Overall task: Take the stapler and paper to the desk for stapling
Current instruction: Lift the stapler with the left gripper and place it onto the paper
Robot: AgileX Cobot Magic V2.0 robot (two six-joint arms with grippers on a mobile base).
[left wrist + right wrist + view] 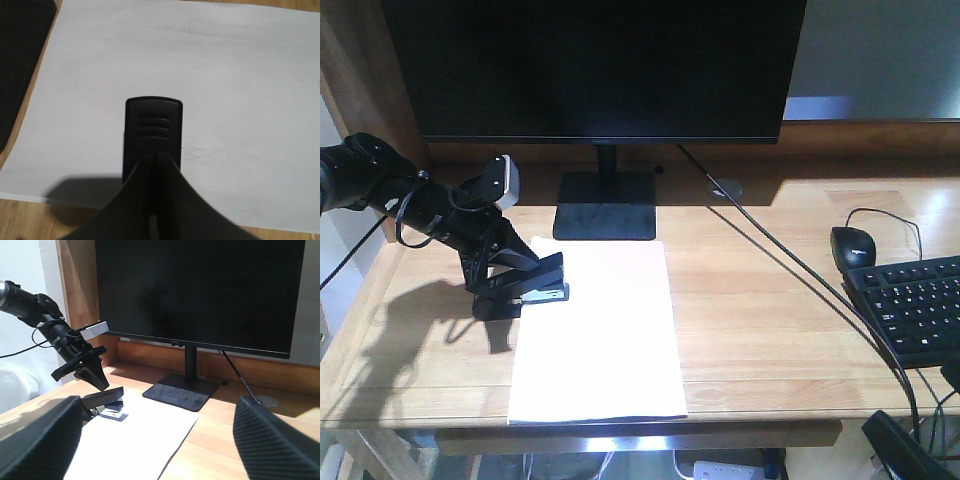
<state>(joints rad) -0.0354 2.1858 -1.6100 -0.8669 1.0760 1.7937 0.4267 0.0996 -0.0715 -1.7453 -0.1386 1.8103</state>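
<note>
The black stapler sits on the left edge of the white paper, which lies flat on the light-wood desk. My left gripper is shut, with its fingertips pressed together right on top of the stapler's upper arm, not around it. In the left wrist view the stapler's ribbed black top shows just past the closed gripper, over the paper. In the right wrist view the stapler and paper lie ahead to the left. My right gripper is wide open and empty, well away from both.
A black monitor on a square stand is right behind the paper. A cable runs across the desk from behind the monitor, past a round grommet. A black mouse and keyboard are at the right.
</note>
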